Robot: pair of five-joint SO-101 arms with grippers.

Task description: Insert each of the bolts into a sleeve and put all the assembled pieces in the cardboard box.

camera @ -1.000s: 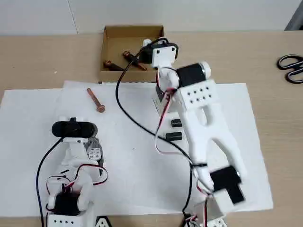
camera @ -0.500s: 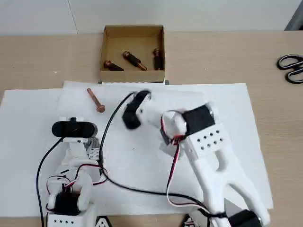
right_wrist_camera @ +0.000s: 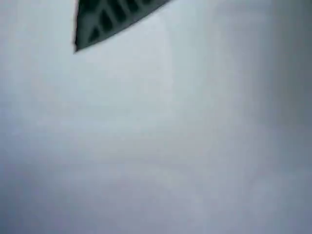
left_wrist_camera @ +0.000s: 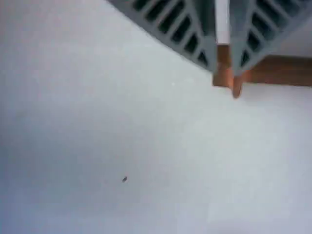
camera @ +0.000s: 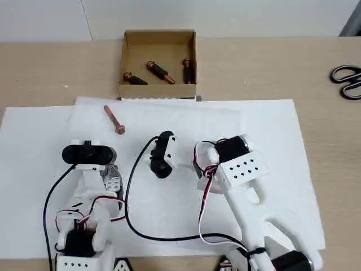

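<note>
The cardboard box stands at the table's far side and holds three bolts in dark sleeves. One bare copper bolt lies on the white paper, in front of the box and to its left. My left gripper rests low near the front left, short of that bolt. In the left wrist view its grey fingers are shut, and a copper piece shows at their tips. My right gripper hangs over the middle of the paper; a dark part of it shows above bare paper.
Scissors lie at the far right on the wooden table. A black cable loops over the paper between the two arms.
The right arm has pulled back from the box to the middle of the paper and folded. A third sleeved bolt now lies in the box. The left arm has not moved.
</note>
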